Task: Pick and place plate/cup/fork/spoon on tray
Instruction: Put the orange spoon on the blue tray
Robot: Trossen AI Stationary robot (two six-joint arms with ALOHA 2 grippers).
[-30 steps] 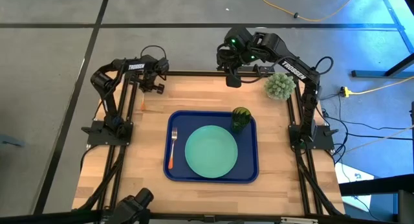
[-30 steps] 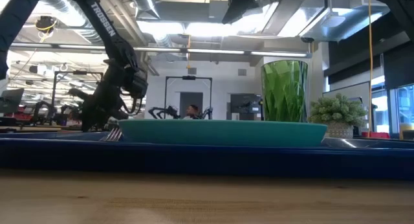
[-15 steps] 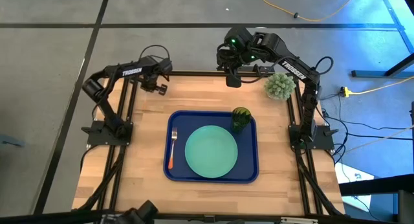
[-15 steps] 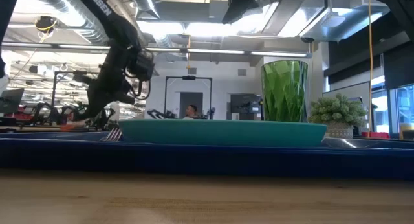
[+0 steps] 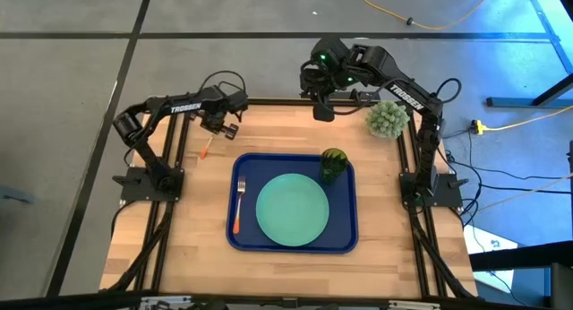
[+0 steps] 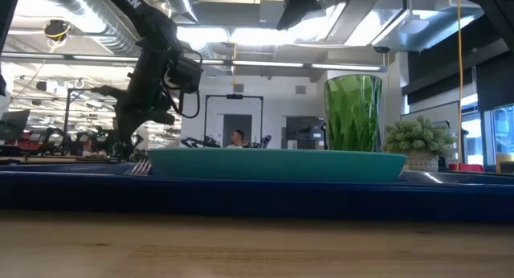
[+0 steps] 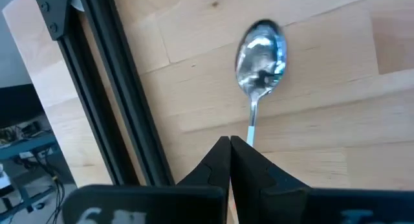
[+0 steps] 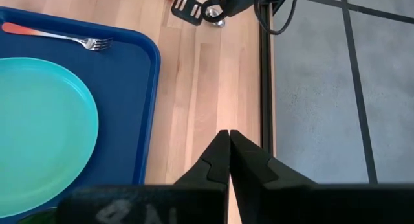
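The pale wooden surface (image 5: pixel 179 229) carries the tray (image 5: pixel 344 239), while the left end effector (image 7: pixel 230 144) is closed and empty above the spoon (image 7: pixel 261 56) and the right end effector (image 8: pixel 229 136) waits closed.

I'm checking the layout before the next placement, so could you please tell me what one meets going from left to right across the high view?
Spoon on the table under the left end effector → fork → plate → cup → spiky ball plant.

Light: bright, even, from ceiling strips (image 6: pixel 241 63) overhead.
Glare: spoon (image 7: pixel 261 56) bowl glints.
Blur: near table edge (image 6: pixel 257 250) soft.
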